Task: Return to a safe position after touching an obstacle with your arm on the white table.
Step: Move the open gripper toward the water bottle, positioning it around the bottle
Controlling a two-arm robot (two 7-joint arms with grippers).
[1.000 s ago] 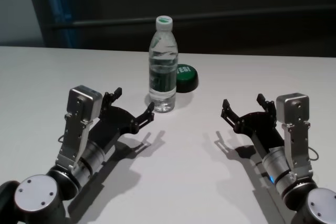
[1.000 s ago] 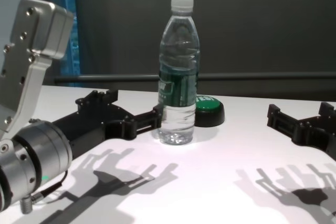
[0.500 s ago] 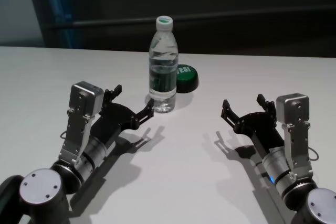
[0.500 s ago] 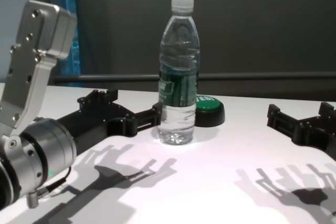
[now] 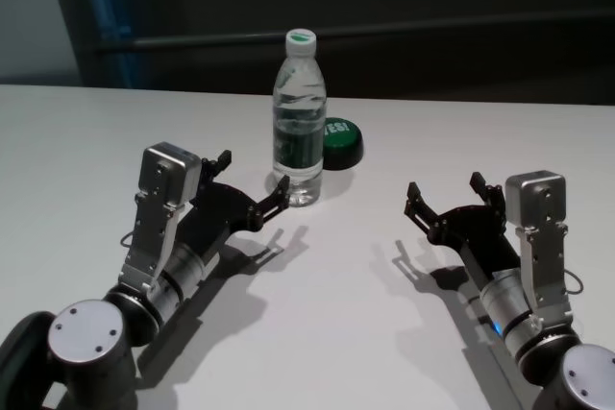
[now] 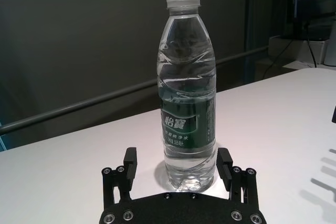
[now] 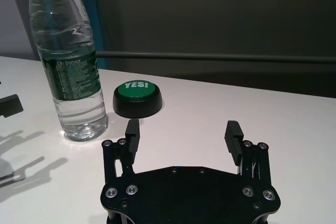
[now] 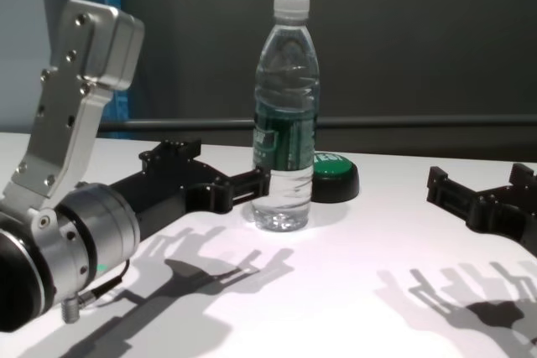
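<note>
The obstacle, a clear water bottle [image 5: 299, 122] [image 8: 286, 115] with a white cap and dark green label, stands upright on the white table [image 5: 336, 324]. My left gripper [image 5: 252, 172] [image 8: 218, 165] is open, low over the table, right at the bottle's left side. One fingertip [image 5: 281, 185] is at the bottle's base; I cannot tell whether it touches. In the left wrist view the bottle [image 6: 187, 93] rises just beyond the left gripper [image 6: 177, 157], centred between its spread fingers. My right gripper [image 5: 444, 187] [image 7: 182, 129] is open and empty, resting apart on the right.
A low black button with a green top [image 5: 338, 141] [image 7: 137, 98] sits just behind and to the right of the bottle [image 7: 71, 61]. A dark wall with a rail runs along the table's far edge.
My left arm has swung forward and to the right, bringing its fingers closer against the bottle. The bottle stays upright in place. The right arm has not moved.
</note>
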